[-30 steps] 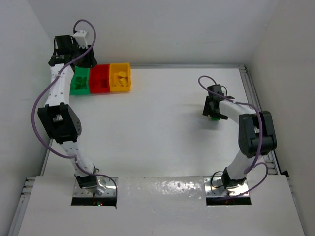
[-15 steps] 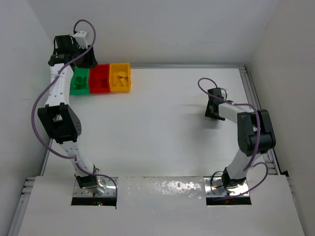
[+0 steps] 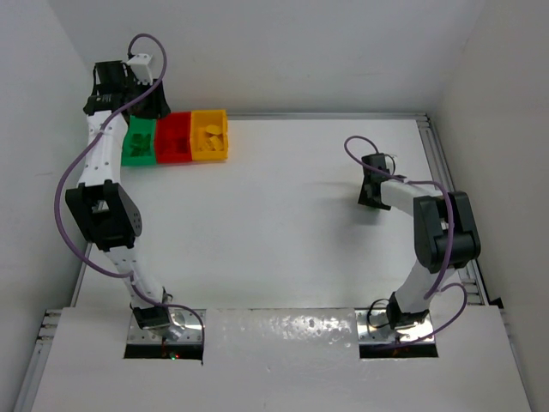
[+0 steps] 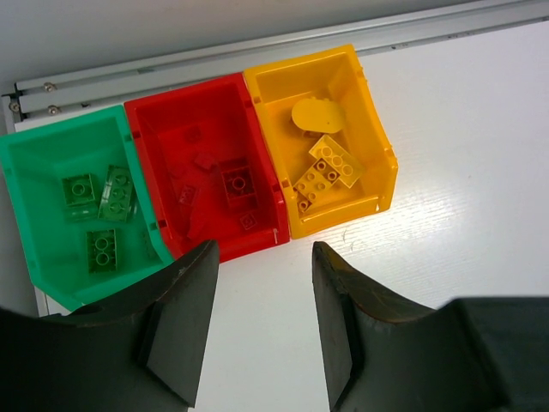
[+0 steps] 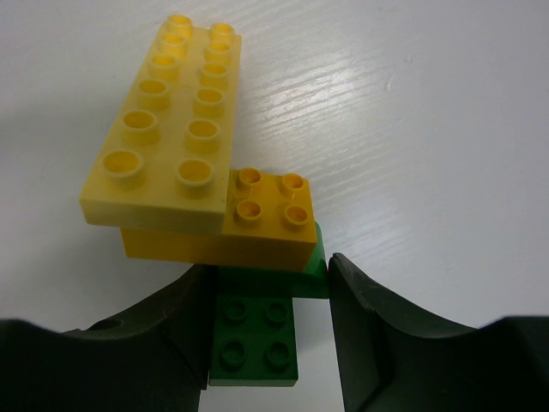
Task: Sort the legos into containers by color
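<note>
1. The table (image 3: pixel 283 223) is a white top. The work sits at its two ends, with the bins far left and a loose stack on the right.
2. The containers are a green bin (image 4: pixel 30 215), red bin (image 4: pixel 171 103) and yellow bin (image 4: pixel 369 120), joined in a row against the far rail. Each holds bricks of its own colour, so sorting looks mostly done.
3. The left gripper (image 4: pixel 262 253) hovers over the bins' near edge, jaws apart with nothing between them. It is probably parked out of the way.
4. The right gripper (image 5: pixel 270 266) is low at the table, jaws hugging the green lego (image 5: pixel 253 339) on both sides. It looks truly clamped.
5. The yellow legos (image 5: pixel 171 129) are pressed on top of the green lego, and the whole stack rests on the table. With mixed colours, it likely needs splitting before binning.
</note>
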`<control>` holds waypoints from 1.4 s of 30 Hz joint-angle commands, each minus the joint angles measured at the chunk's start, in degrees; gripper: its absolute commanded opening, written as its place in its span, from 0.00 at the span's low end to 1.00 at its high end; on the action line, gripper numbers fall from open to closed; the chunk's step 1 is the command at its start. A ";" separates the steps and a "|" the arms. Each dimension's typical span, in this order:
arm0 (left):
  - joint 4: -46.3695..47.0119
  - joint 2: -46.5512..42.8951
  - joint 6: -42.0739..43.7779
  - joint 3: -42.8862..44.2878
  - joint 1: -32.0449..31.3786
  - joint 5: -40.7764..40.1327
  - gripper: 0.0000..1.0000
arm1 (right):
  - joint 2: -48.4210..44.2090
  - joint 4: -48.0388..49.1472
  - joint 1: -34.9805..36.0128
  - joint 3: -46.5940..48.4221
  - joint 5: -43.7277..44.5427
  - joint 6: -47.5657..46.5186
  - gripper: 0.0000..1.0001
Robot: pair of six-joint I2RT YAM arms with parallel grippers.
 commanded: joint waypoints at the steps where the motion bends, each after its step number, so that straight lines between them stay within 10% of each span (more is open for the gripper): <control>1: 1.10 -3.44 -0.56 2.16 -0.15 1.13 0.46 | -2.22 0.28 -0.21 -0.23 0.12 -0.50 0.01; 17: -4.43 -3.18 1.81 1.89 -5.76 12.99 0.54 | -12.51 12.13 11.55 -4.72 -20.32 -21.41 0.00; 27: -10.41 -3.70 1.64 -5.14 -18.26 30.13 0.72 | -6.10 29.71 23.42 6.26 -32.56 -16.94 0.00; 42: -29.83 -5.72 72.06 2.43 -15.36 33.38 0.72 | -2.49 24.18 23.52 13.56 -51.29 -17.99 0.00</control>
